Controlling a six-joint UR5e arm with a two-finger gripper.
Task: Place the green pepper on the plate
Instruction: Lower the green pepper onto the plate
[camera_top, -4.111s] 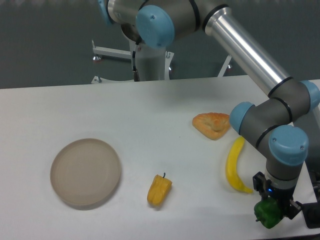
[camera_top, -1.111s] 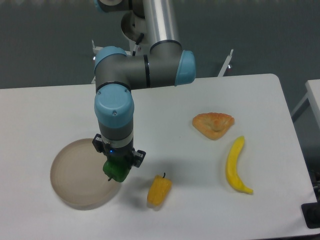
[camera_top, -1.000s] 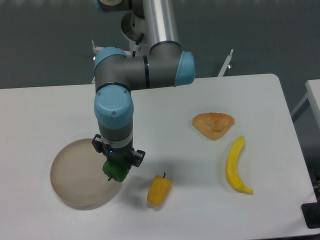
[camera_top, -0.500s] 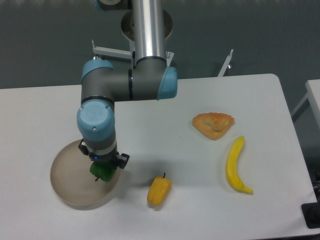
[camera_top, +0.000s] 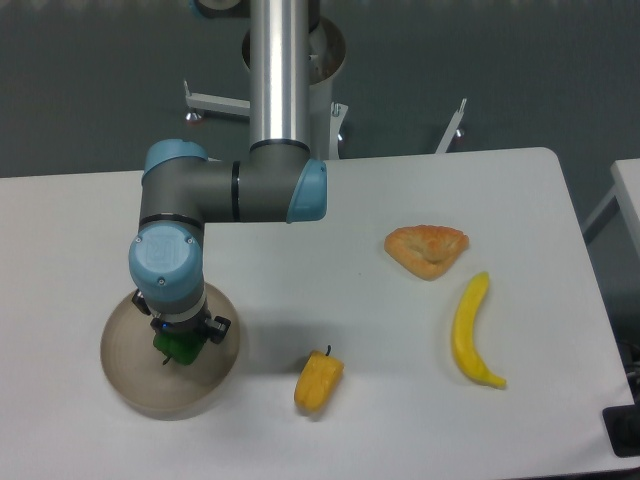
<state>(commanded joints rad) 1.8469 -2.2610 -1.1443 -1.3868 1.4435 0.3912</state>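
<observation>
The robot's small black two-finger pincer (camera_top: 179, 338) points straight down from a grey arm with pale blue joint caps (camera_top: 168, 270). It is closed around a small, glossy dark-green bell pepper (camera_top: 177, 345), which shows just under the wrist; the fingers themselves are mostly hidden by the arm's last joint. The pepper sits over the middle of a round, flat, matte beige-tan plate with a low rim (camera_top: 125, 370), which spreads out directly beneath the pincer. From this angle it cannot be told whether the pepper touches the plate or hangs just above it.

The plate lies on a white tabletop (camera_top: 330, 240). To the pincer's right in the picture, just off the plate's edge and a little nearer the camera, lies a small lumpy yellow pepper with a dark stem (camera_top: 318, 380). Farther to the right and toward the back of the tabletop rests a flat, triangular orange-brown pastry-like piece (camera_top: 427, 249). Well apart on the right, nearer the tabletop's edge, lies a curved yellow banana (camera_top: 469, 330), running from back to front.

Behind the pincer, the arm's shiny silver tube (camera_top: 276, 70) rises upright to the top of the picture, in front of a dark grey backdrop and a white metal stand (camera_top: 225, 103).
</observation>
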